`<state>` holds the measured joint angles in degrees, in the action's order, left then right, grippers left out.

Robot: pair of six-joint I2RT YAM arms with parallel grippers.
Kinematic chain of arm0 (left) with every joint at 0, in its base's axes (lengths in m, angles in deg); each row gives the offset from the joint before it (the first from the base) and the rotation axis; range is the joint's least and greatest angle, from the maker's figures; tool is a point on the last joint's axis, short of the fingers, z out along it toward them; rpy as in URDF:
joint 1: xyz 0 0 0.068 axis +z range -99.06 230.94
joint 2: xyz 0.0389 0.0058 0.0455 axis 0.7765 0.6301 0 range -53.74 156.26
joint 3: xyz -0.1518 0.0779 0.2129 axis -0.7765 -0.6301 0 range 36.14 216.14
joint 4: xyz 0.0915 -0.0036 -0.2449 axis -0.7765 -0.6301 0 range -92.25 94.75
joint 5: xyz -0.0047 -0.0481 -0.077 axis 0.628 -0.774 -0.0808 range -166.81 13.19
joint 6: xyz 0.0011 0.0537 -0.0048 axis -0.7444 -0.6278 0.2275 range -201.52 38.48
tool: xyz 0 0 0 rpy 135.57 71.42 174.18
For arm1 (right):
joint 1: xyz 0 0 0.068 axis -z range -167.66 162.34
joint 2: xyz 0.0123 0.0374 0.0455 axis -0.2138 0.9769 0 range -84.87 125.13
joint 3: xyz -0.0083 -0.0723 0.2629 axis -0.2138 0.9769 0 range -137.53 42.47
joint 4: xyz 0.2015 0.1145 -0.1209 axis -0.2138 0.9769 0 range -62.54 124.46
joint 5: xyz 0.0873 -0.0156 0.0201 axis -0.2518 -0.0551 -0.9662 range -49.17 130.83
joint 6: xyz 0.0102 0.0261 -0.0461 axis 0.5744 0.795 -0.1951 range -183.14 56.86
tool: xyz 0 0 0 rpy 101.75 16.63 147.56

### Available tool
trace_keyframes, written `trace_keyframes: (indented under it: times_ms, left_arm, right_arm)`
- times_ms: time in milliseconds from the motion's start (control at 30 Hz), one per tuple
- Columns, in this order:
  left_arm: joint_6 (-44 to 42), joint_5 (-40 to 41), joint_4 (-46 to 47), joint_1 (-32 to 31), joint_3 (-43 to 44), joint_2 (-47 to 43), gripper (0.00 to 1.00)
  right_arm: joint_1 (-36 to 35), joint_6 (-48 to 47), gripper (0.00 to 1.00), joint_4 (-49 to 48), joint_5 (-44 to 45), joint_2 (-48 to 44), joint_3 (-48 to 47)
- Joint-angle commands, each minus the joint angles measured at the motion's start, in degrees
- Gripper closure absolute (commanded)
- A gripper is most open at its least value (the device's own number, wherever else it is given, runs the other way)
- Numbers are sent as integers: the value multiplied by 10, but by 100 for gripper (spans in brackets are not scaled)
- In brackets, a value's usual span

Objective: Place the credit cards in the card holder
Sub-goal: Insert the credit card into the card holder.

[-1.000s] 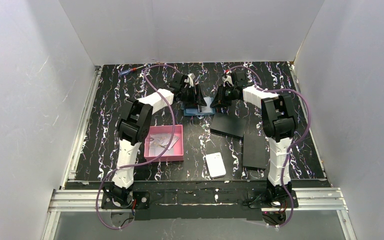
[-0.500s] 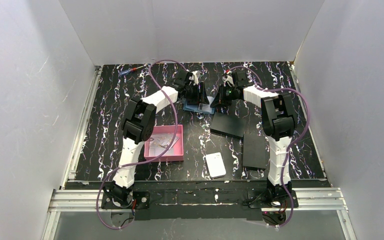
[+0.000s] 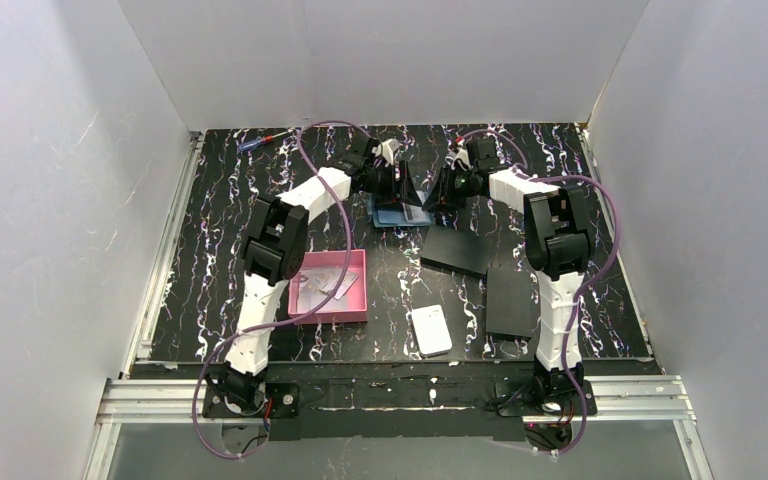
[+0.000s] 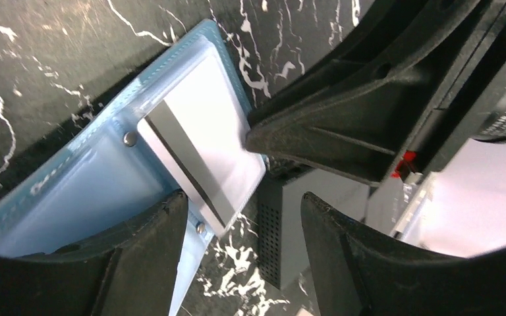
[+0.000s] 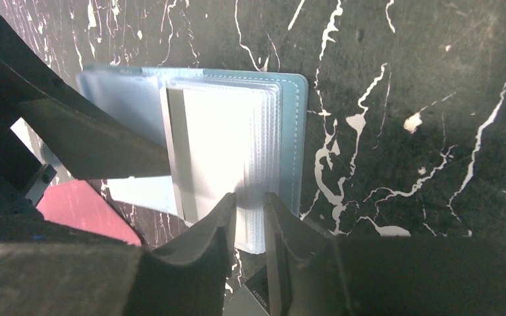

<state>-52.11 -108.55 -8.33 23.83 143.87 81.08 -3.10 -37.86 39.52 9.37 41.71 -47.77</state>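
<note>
Working both pincers over the card holder (image 5: 293, 112), which lies open on the tabletop (image 3: 210, 230) at upper centre of the overhead view, I am seating one credit card (image 4: 204, 148). The card sits only partly in a clear sleeve, its dark-striped end sticking out, so I judge it needs a push home. My left pincer (image 4: 242, 204) hangs wide and holds nothing, straddling the card's exposed corner, probably to guide it. My right pincer (image 5: 247, 207) is narrow, fingers either side of the sleeves' edge; whether it actually pinches them I cannot tell. More cards (image 3: 325, 283) wait in the pink tray (image 3: 328, 318), lower left of the holder.
</note>
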Motion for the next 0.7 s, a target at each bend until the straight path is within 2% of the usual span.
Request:
trace_keyframes:
  times_ms: [0, 100, 300, 500, 667]
  left_arm:
    - [44, -103, -25, 18, 17, -8, 38]
    - [39, -112, -91, 32, 62, 11, 38]
    - [23, -115, -139, 41, 81, -17, 37]
    - [31, -104, -115, 64, 10, -128, 37]
    - [17, -115, -127, 94, -63, -261, 37]
  right_arm:
    - [-7, -8, 67, -5, 14, -9, -35]
    - [-5, -24, 60, 20, 26, -17, -51]
    - [-5, -77, 46, 104, 82, -46, -93]
    - [-7, -108, 43, 125, 87, -88, -75]
    - [-25, -116, 41, 117, 70, -144, -35]
